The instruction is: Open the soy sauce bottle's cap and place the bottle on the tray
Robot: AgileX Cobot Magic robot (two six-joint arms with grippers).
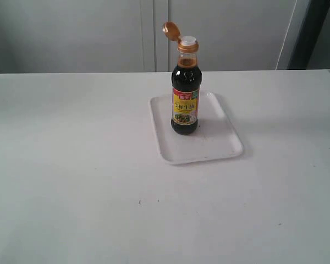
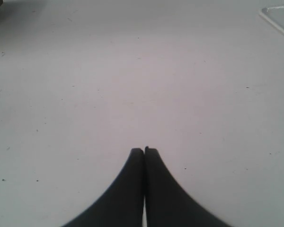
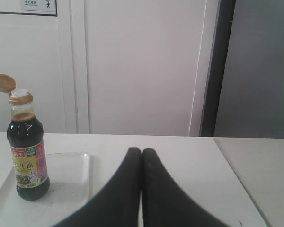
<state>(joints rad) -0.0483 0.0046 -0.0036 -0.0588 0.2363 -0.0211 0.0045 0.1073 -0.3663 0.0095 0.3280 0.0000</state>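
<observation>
White tray [image 1: 223,144] holds the soy sauce bottle [image 1: 185,104], cap [image 1: 170,29] flipped open; left gripper [image 2: 144,150] and right gripper [image 3: 141,151] are both clenched, holding nothing.

I see the soy sauce bottle [image 1: 185,104] standing straight up on the tray [image 1: 220,144], full of dark sauce | its cap [image 1: 171,29] flipped open, white spout showing | tray flat, white, on table [image 1: 71,181]

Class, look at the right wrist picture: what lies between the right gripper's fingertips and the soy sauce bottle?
In the right wrist view, only the tray rim and bare white table lie between the right gripper and the soy sauce bottle.
</observation>
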